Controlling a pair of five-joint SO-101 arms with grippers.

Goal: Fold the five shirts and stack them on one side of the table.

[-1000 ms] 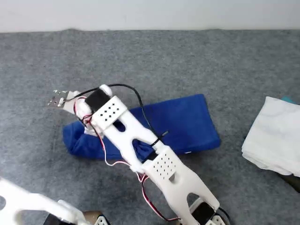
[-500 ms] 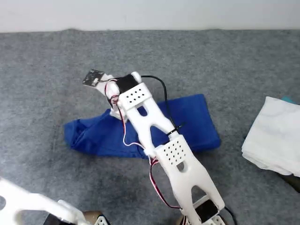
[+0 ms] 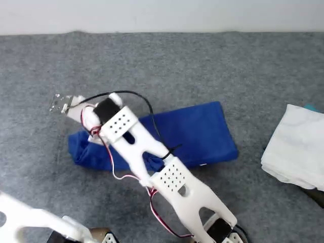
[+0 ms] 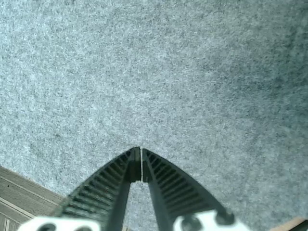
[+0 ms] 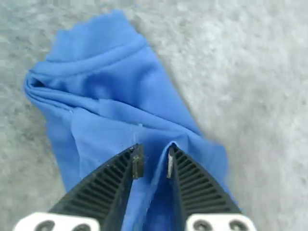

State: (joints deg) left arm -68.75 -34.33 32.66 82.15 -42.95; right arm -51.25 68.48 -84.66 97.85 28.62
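Note:
A blue shirt [image 3: 195,131] lies as a long folded band across the middle of the grey table. My right gripper [image 5: 154,161] sits at its left end, fingers nearly together with a pinch of blue fabric [image 5: 115,96] between them. From above, the right arm [image 3: 147,157] stretches diagonally over the shirt, its gripper [image 3: 87,122] pointing down at the shirt's left end. A stack of folded white shirts [image 3: 296,147] rests at the table's right edge. My left gripper [image 4: 141,154] is shut on nothing above bare grey felt; its arm [image 3: 30,220] shows at the front left corner.
Grey felt [image 3: 202,66] covers the table, with open room behind and to the left of the blue shirt. A teal edge [image 3: 311,107] peeks out behind the white stack. A wooden floor strip [image 4: 19,192] marks the table edge close to the left gripper.
The right arm swung up and to the right half a second ago, drawing the shirt's left part with it, then came back to the left end. The left arm has not moved.

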